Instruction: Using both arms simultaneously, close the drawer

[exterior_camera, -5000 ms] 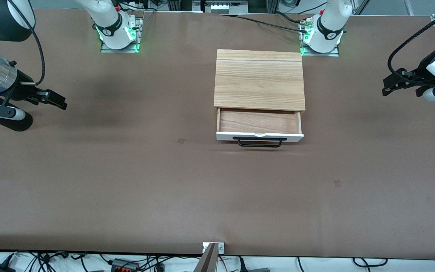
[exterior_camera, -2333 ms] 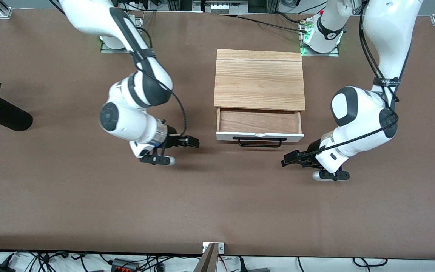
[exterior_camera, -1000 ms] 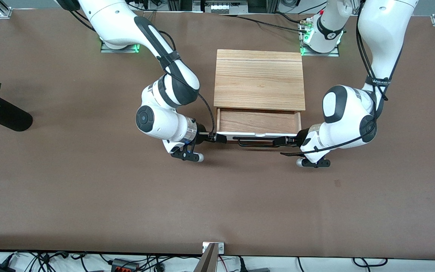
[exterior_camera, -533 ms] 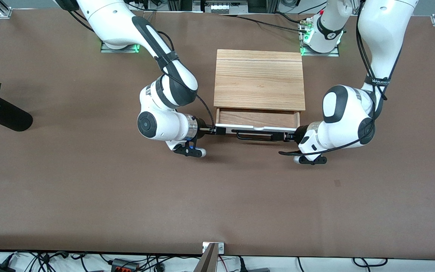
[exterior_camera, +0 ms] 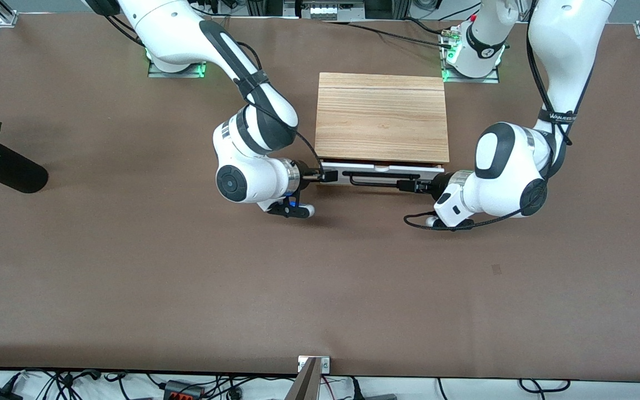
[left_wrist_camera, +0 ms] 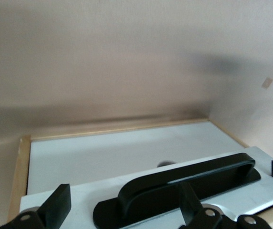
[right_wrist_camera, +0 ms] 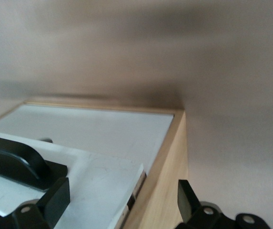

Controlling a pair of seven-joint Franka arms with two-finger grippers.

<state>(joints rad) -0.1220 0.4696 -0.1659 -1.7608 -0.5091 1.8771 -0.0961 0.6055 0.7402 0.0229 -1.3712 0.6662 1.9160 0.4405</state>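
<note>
The drawer (exterior_camera: 380, 168) sits nearly pushed into the light-wood cabinet (exterior_camera: 381, 116), only a thin strip of its white front showing at the cabinet's 6 o'clock edge in the front view. Its long axis runs from the right arm's end toward the left arm's end of the table (exterior_camera: 186, 278), and its front panel faces the front camera. The black bar handle (exterior_camera: 381, 179) lies along that same axis.

The right gripper (exterior_camera: 328, 176) is at the handle's 9 o'clock, against the drawer's corner, its arm folded with the elbow bent and the wrist level with the panel. The left gripper (exterior_camera: 409, 185) is at the handle's 3 o'clock end, its forearm likewise lying low and pointing along the panel. Both wrist views show fingers (left_wrist_camera: 60, 205) (right_wrist_camera: 55, 198) spread wide, gripping nothing.

A black vase (exterior_camera: 6, 172) lies well apart at 9 o'clock.
</note>
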